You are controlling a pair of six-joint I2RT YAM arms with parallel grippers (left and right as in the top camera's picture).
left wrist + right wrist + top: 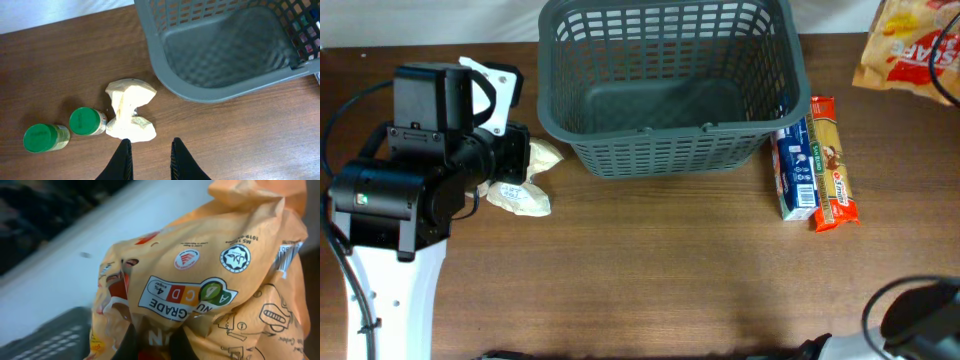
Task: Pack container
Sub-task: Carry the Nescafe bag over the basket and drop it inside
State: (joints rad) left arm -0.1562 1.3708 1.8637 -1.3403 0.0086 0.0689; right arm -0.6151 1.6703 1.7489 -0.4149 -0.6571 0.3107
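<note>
The container (670, 150) is a dark grey slotted basket at the back middle of the table, with nothing inside; its rim (200, 92) also shows in the left wrist view. My left gripper (150, 145) hangs over the wood just in front of a crumpled cream bag (130, 110), its fingers a little apart with nothing between them. An orange snack bag (210, 280) fills the right wrist view, and my right gripper (155, 342) is shut on its lower edge. From overhead that snack bag (910, 45) hangs at the far right, beyond the basket.
Two green-lidded jars (86, 121) (42, 138) stand left of the cream bag. A blue box (795, 170) and a red-ended pasta pack (833, 165) lie side by side right of the basket. The left arm (410, 180) covers the table's left side.
</note>
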